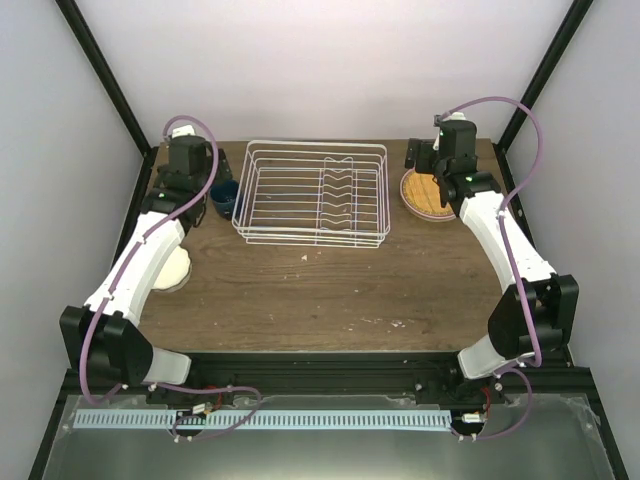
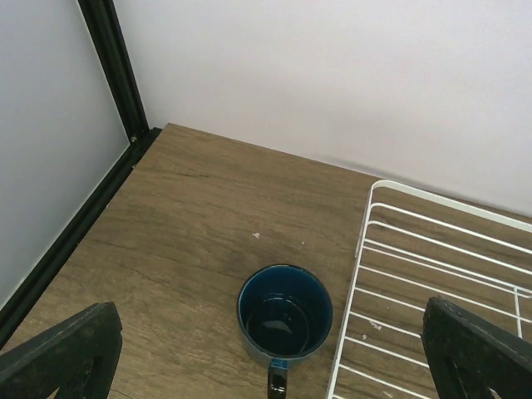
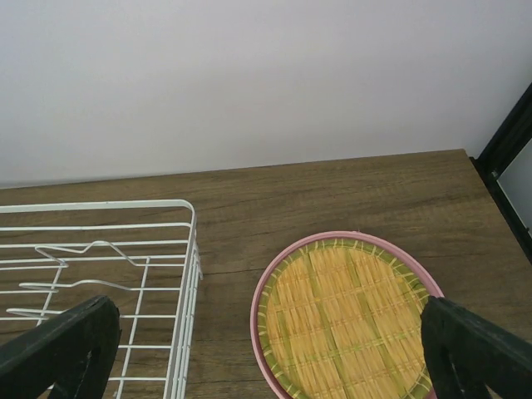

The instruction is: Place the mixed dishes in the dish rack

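White wire dish rack (image 1: 312, 195) sits at the back middle of your wooden table (image 1: 330, 290). Just left of it stands the dark blue mug (image 2: 285, 312), below your left gripper (image 2: 274, 349), jaws spread wide. Right of the rack, the yellow grid plate (image 3: 345, 320) lies on a pink plate (image 3: 259, 301) under your wide-open right gripper (image 3: 270, 345). The cream bowl (image 1: 177, 271) rests near the left edge.

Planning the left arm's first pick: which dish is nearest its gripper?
The dark blue mug, upright just left of the dish rack, below the left gripper. The cream bowl lies back under the arm; the plates sit across the rack.
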Tool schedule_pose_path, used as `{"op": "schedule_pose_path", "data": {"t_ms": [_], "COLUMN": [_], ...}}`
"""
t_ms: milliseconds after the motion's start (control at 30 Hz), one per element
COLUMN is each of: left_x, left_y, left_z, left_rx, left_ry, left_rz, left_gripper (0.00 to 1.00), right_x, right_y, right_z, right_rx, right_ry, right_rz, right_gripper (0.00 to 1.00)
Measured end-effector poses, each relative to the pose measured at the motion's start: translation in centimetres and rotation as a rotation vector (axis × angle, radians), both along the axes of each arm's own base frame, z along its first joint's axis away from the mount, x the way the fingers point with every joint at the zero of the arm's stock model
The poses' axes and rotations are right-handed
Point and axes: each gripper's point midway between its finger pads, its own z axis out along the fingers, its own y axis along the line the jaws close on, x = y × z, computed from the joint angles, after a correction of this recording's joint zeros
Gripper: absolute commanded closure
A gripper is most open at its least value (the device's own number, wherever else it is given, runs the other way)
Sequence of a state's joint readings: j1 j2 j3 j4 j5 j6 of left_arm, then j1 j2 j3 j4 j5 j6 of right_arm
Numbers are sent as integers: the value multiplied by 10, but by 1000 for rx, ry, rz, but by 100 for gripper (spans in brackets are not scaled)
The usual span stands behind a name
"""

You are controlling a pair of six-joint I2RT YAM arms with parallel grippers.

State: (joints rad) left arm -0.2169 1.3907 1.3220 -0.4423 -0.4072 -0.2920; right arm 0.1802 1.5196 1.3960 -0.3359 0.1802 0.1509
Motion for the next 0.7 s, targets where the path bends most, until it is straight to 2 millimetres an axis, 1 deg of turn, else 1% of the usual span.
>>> {"op": "schedule_pose_path", "data": {"t_ms": [233,333,433,567,700], "left_x": [-2,-2,-2,0,18], "left_y": [-3,-13,-28,-44,-56], "left_z": [-12,-17,-24,-29,-29], "left_rx": [-4,14,40,71,92], "left_ry": [5,12,29,68,110], "left_rz": [-20,-99,-211,-330,-395], "left_gripper": [0,0,0,0,0], "right_x": [1,1,4,10,16], "right_y": [1,1,5,18,42], "right_z": [-3,-5,-2,6,5], "right_rx": [-3,-5,5,49,96], "right_ry": [8,19,26,40,92], "right_rz": [6,8,26,73,130], "right_gripper": [0,0,0,0,0]}}
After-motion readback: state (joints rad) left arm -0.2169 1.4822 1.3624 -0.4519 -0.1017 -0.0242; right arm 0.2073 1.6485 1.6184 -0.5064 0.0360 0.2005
